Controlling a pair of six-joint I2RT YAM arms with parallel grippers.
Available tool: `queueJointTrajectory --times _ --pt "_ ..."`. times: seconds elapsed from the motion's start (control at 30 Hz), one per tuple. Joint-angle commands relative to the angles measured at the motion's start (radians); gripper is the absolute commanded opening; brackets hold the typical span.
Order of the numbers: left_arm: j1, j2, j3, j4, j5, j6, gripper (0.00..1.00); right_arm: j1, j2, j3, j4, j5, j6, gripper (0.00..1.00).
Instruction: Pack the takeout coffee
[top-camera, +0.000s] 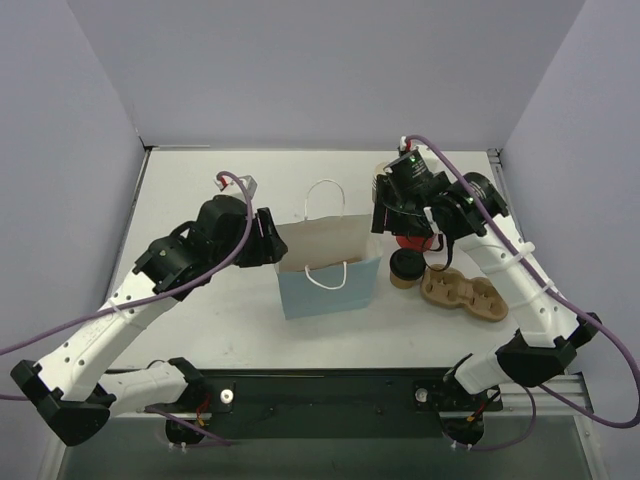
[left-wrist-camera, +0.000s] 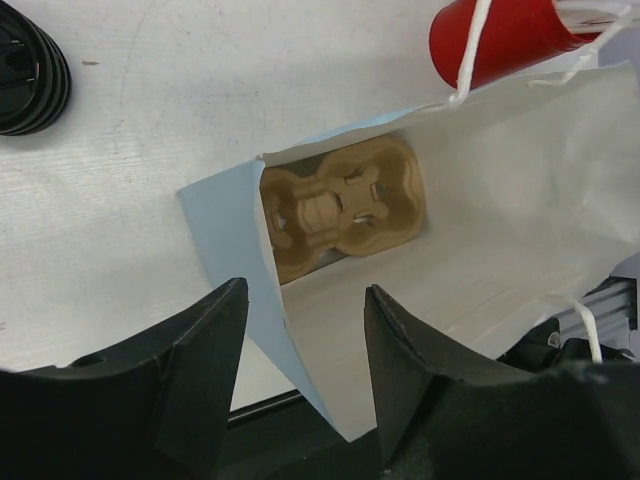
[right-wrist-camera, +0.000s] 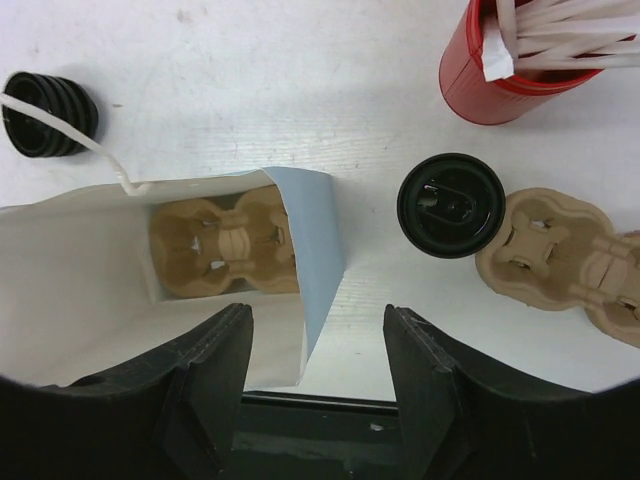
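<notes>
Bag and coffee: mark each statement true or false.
1. A carrier lies inside the bag. True.
2. The coffee is in the bag. False: it stands on the table, beside a second carrier.
3. The coffee has a black lid on. True.
4. The right tool grips the coffee. False: it is open and holds nothing.
5. The left tool is open. True.
6. The red cup is empty. False: white sticks stand in it.
</notes>
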Motion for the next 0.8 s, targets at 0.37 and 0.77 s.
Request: queueJointTrajectory --times 0.37,0.77 --pt "-0.024 0.039 0.125 -0.090 -0.110 0.012 0.00 -0.013 0.048 -0.131 0.045 -0.103 -0.068 0.12" --pt "-0.007 0.109 0.310 -0.292 -0.087 0.037 0.00 0.094 0.037 -0.002 -0.061 -0.062 0.061 0.00"
